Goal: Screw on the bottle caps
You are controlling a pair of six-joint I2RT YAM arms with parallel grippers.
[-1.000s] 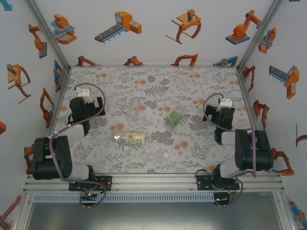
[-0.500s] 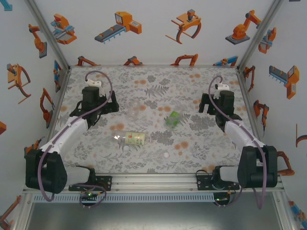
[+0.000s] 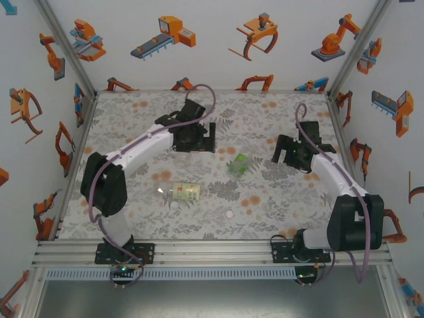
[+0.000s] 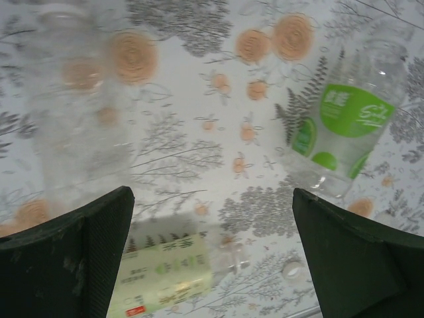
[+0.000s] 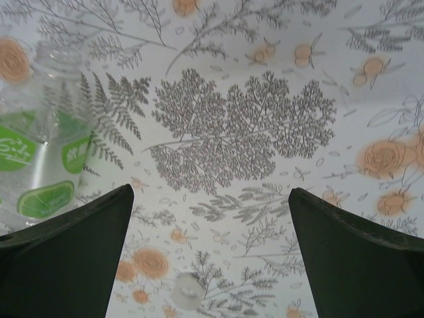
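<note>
Both jaws spread wide; left gripper (image 3: 199,142) beyond lying slim bottle (image 3: 187,192); right gripper (image 3: 282,154) near green bottle (image 3: 239,164). White cap (image 3: 229,214) lies loose.

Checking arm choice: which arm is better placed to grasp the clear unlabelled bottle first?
Left. The left tool, open, hovers by the clear unlabelled bottle, which looms large in its wrist view. The right tool sits farther off, past the green-labelled bottle.

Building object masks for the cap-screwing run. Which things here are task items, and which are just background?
Job:
green-label bottle, uncapped
pale-label bottle, lying on its side
white cap, loose on the mat
clear unlabelled bottle, blurred, likely also a job item

Lying about:
floral mat
robot-print walls
aluminium frame
</note>
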